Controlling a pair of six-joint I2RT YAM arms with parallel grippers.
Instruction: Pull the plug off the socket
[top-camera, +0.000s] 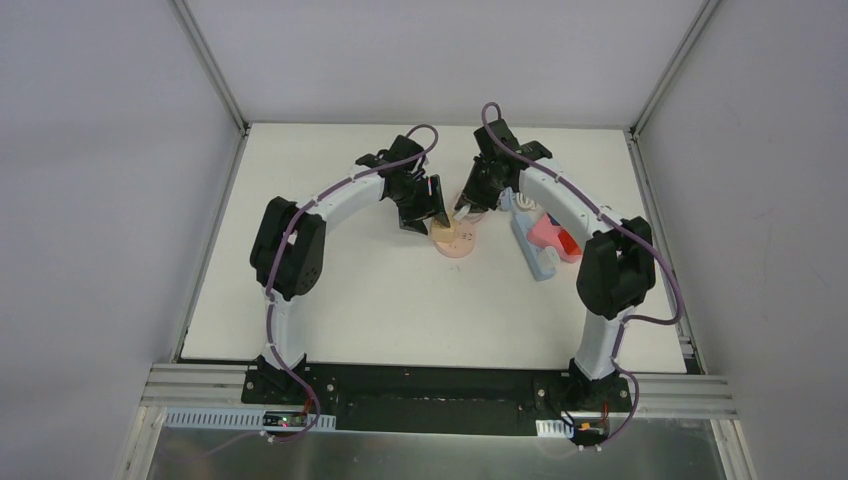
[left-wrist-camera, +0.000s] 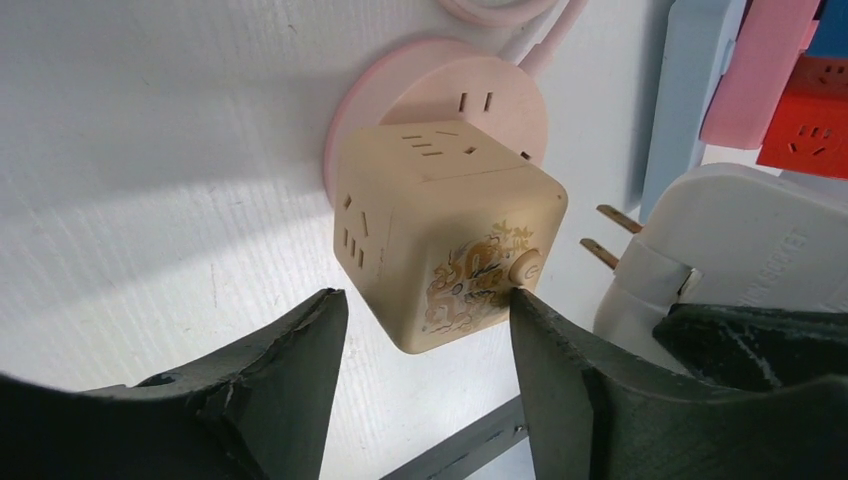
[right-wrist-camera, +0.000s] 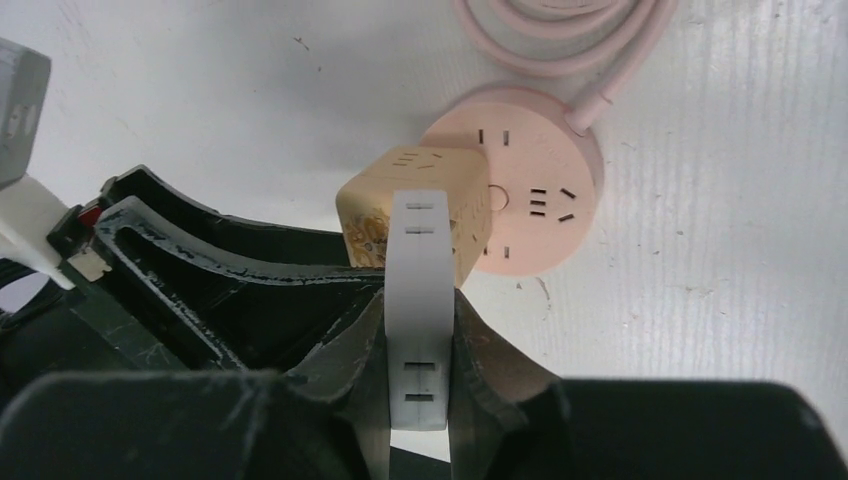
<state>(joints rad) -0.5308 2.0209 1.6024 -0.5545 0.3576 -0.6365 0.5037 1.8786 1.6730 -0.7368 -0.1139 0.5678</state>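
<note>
A round pink socket (left-wrist-camera: 500, 95) (right-wrist-camera: 545, 200) (top-camera: 462, 245) lies flat on the white table. A beige cube adapter (left-wrist-camera: 440, 220) (right-wrist-camera: 365, 215) with a painted side stands on it. My left gripper (left-wrist-camera: 425, 300) (top-camera: 420, 212) is open astride the cube's lower corner. Its right finger (left-wrist-camera: 550, 350) touches the cube by the round button, and its left finger stands apart from the cube. My right gripper (right-wrist-camera: 420, 330) (top-camera: 470, 205) is shut on a flat white plug (right-wrist-camera: 420, 270) (left-wrist-camera: 740, 240). The plug's two metal prongs (left-wrist-camera: 605, 235) hang bare in the air beside the cube, in no socket.
A pink cable (right-wrist-camera: 560, 50) coils behind the round socket. To the right lies a light blue power strip (top-camera: 535, 250) (left-wrist-camera: 690, 90) with a pink block (left-wrist-camera: 760, 70) and a red socket block (left-wrist-camera: 815, 125) beside it. Grey walls close in the table.
</note>
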